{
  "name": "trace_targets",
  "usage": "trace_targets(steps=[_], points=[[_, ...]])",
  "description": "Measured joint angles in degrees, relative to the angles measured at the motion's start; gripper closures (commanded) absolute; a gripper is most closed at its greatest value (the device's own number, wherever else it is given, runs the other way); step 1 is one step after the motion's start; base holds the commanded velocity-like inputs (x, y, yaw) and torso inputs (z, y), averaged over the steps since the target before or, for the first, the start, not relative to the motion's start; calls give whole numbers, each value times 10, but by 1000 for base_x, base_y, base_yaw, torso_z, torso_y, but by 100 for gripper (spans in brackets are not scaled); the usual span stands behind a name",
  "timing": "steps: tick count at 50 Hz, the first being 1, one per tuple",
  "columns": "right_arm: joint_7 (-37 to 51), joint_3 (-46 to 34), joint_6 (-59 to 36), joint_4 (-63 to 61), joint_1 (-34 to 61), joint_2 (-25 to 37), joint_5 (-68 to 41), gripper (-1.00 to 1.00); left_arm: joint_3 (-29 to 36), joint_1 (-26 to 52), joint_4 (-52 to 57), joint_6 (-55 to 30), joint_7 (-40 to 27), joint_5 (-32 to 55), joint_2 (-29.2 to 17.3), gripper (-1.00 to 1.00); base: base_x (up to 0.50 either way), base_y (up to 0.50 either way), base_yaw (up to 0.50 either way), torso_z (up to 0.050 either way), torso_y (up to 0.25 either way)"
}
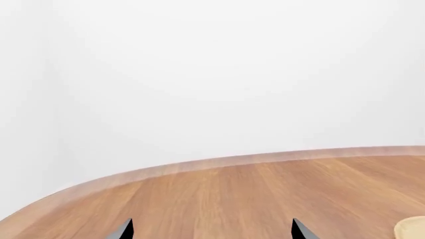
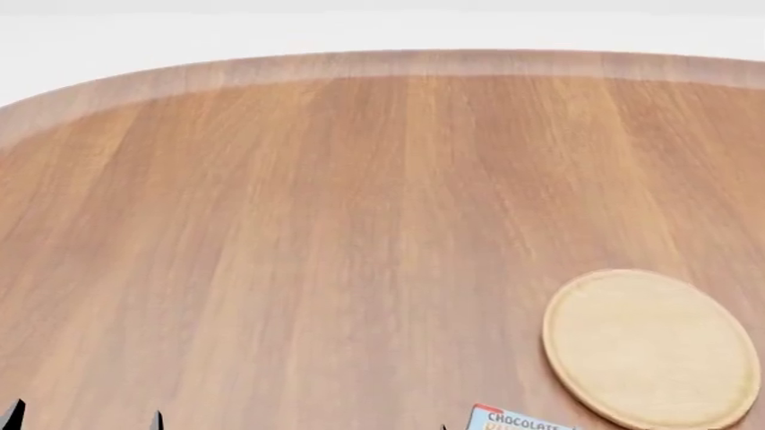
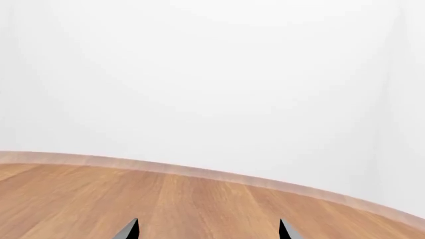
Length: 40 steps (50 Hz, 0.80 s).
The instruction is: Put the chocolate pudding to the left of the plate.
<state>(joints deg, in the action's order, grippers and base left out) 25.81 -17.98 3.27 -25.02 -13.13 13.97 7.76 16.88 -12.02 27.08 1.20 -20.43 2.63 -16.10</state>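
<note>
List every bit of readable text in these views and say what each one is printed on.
"CHOCOLATE": dark capitals on the light top of the chocolate pudding carton, at the bottom edge of the head view.
A second line starts below it but is cut off by the frame and cannot be read.
No text on the plate or the table, and none in either wrist view.

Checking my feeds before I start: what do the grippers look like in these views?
Very little shows. Each wrist view catches only two pointed, wedge-shaped fingers, black with grey faces: the left gripper and the right gripper. The head view shows two dark tips of the left one at its lower edge. No arms, cables or markings are visible.
</note>
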Motion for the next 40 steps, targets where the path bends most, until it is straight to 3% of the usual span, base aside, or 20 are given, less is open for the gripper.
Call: trace_targets(steps=[40], points=[[11, -15, -3, 3, 5, 11, -2, -100, 12, 3, 1, 2, -10, 7, -12, -100, 171, 0, 0, 0, 0]])
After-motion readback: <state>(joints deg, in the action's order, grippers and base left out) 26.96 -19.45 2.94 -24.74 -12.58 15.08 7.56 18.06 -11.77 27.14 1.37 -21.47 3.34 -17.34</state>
